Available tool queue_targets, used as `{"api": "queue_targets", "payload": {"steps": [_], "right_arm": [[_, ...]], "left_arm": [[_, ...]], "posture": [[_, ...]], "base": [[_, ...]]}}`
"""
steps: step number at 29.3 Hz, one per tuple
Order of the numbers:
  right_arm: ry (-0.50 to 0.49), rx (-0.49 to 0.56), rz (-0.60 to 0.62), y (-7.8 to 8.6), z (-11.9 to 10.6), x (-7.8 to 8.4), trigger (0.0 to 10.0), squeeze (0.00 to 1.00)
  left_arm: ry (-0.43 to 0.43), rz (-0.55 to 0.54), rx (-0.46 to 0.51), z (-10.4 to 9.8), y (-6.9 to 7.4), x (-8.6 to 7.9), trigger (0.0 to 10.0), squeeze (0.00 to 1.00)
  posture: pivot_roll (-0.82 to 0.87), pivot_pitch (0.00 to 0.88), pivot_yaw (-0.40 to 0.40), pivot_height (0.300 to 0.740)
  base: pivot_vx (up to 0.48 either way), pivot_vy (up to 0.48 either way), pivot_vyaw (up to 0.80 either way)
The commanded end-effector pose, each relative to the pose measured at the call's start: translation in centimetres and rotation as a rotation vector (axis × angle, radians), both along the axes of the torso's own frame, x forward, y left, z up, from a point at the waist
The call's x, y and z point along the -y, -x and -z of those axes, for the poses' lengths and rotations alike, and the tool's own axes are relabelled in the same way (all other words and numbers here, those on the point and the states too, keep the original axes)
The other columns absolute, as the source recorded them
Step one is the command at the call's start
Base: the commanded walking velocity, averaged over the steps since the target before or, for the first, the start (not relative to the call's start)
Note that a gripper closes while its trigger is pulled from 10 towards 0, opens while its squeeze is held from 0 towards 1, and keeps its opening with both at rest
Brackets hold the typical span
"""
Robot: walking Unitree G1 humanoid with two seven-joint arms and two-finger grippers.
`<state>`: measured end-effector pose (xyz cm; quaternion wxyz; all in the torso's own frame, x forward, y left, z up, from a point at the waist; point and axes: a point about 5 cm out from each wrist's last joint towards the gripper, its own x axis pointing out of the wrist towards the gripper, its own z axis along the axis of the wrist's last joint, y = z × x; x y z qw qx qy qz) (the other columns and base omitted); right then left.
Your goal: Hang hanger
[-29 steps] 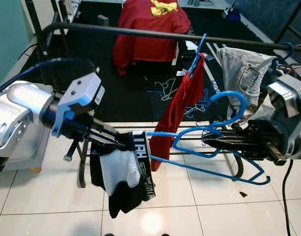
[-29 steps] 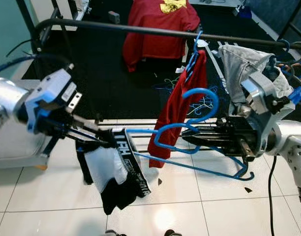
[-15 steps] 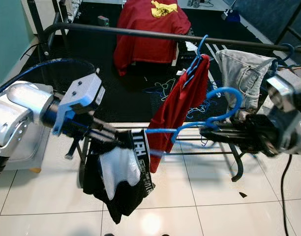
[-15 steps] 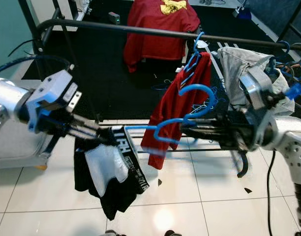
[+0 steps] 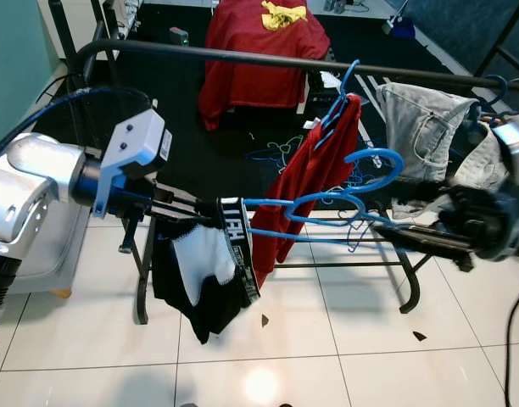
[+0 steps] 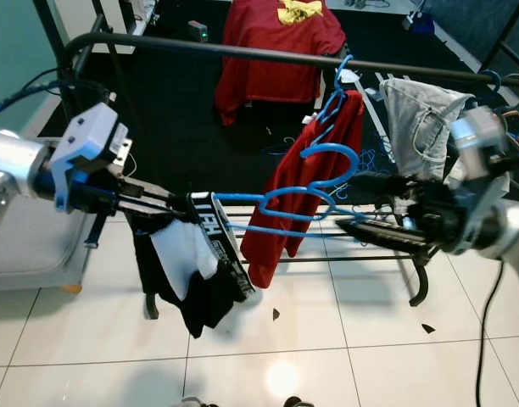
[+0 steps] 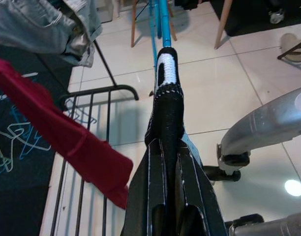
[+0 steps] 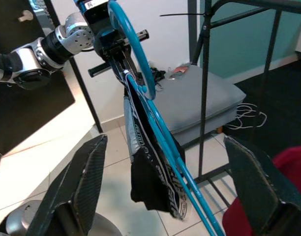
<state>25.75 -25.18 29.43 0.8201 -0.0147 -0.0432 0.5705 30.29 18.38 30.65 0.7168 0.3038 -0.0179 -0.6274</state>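
- Hanging level in the middle of the left eye frame, the blue hanger (image 5: pixel 315 212) carries black-and-white underwear (image 5: pixel 210 271) on its left end, below the black rail (image 5: pixel 242 58) and not hooked on it.
- The left gripper (image 5: pixel 210 209) is clamped on that left end through the underwear waistband.
- The right gripper (image 5: pixel 393 236), at centre right, now has its fingers (image 8: pixel 84 184) spread wide with the hanger wires running free between them; half a second ago it was closed on the hanger near the hook.
- The hanger sits higher and flatter than before, its hook (image 5: pixel 374 165) nearer the rail.
- Just behind it a red garment (image 5: pixel 315 182) hangs from the rail, with grey jeans (image 5: pixel 421 127) to the right.
- White floor tiles (image 5: pixel 327 356) lie below.
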Motion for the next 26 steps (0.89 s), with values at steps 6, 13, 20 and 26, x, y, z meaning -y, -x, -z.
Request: {"api": "queue_targets", "payload": {"steps": [6,13,20,26], "right_arm": [[-0.182,0.085,0.202,3.6,-1.6,4.5,10.0,1.0],[-0.285,-0.07,0.168,5.7,2.8,3.2,10.0,0.99],[-0.427,-0.264,0.156,7.2,7.8,1.4,10.0,0.0],[-0.515,-0.361,0.272,5.5,10.8,0.2,10.0,0.0]], "left_arm": [[0.096,-0.15,0.054,0.0,-0.9,-2.2,0.0,0.0],[0.211,-0.247,0.099,-0.5,-1.3,-3.3,0.0,0.0],[0.301,-0.291,0.157,-1.4,-1.2,-4.1,0.0,0.0],[0.334,-0.023,0.224,-3.1,0.6,-1.6,0.0,0.0]], "posture": [[0.03,0.184,-0.061,0.74],[0.02,0.19,-0.066,0.74],[0.03,0.194,-0.076,0.74],[0.03,0.195,-0.073,0.74]], "base": [[0.0,0.0,0.0],[0.0,0.0,0.0],[0.0,0.0,0.0],[0.0,0.0,0.0]]}}
